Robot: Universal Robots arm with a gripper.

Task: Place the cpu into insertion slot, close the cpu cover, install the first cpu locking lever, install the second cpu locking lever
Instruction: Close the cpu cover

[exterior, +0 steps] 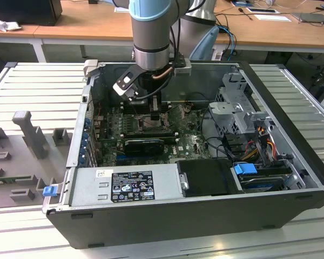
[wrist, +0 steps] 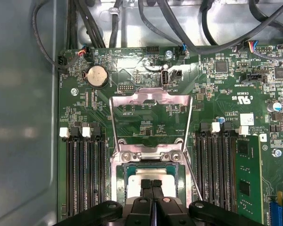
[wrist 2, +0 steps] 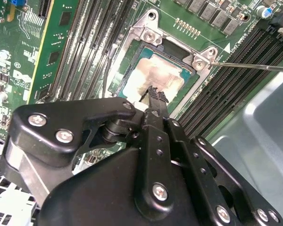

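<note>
The cpu [wrist 2: 162, 75] is a pale square chip lying flat inside the insertion slot [wrist 2: 142, 34], a socket with a silvery rim; it shows below the fingers in the first wrist view [wrist: 153, 173]. My gripper [wrist 2: 153, 92] is shut, its two black fingers pressed together with the tips at or just above the chip's surface [wrist: 151, 182]. The cpu cover [wrist: 151, 98], a thin silvery frame with a large square hole, stands swung open at a slant above the board beyond the slot's hinge side. A thin wire locking lever [wrist 2: 254, 66] juts out from one corner of the slot. In the exterior view the gripper [exterior: 153, 112] reaches down into the open computer case.
Long black memory slots [wrist: 85, 174] run along both sides of the socket. A green card [wrist: 247, 179] stands beside one bank. Black cables [wrist: 179, 23] cross the case wall behind the board. A grey power supply box [exterior: 124, 186] and a drive cage [exterior: 240, 108] fill the case's near and right parts.
</note>
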